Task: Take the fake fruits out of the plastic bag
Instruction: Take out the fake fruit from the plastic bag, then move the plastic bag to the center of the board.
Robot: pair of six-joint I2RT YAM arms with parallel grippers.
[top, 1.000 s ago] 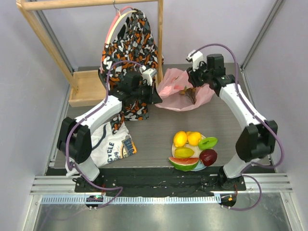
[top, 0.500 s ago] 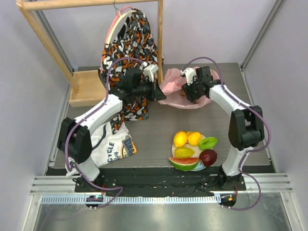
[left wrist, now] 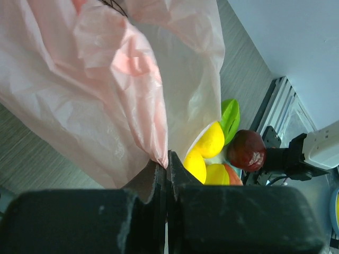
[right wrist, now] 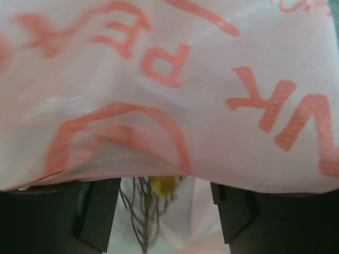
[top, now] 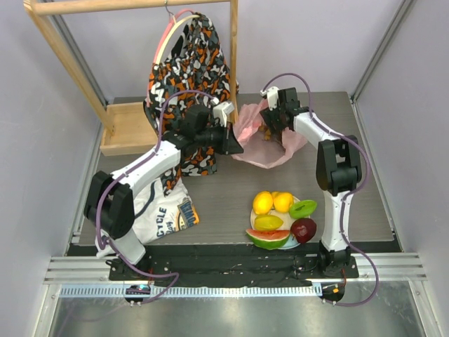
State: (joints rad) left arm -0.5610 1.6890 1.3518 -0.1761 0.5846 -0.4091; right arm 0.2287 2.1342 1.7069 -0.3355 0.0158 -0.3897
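The pink plastic bag [top: 254,123] lies at the back of the table, its mouth raised. My left gripper [top: 236,148] is shut on the bag's edge [left wrist: 159,153] and holds it up. My right gripper [top: 271,129] reaches into the bag's mouth; its jaws [right wrist: 165,211] stand open, with a brownish stem bunch [right wrist: 139,218] between them, untouched. Bag film [right wrist: 169,95] covers most of the right wrist view. Near the front, a plate [top: 291,243] carries fake fruits: two lemons [top: 263,202], a green piece [top: 303,208], a watermelon slice [top: 267,239] and a dark red fruit [top: 304,229].
A wooden rack [top: 133,7] with an orange-black-white garment [top: 189,63] stands at the back left, over a wooden base [top: 128,130]. A white printed T-shirt [top: 161,207] lies front left. Metal rails [top: 231,270] run along the near edge.
My right gripper moved down into the bag's mouth and opened wider. My left gripper shifted slightly right, still pinching the bag's edge.
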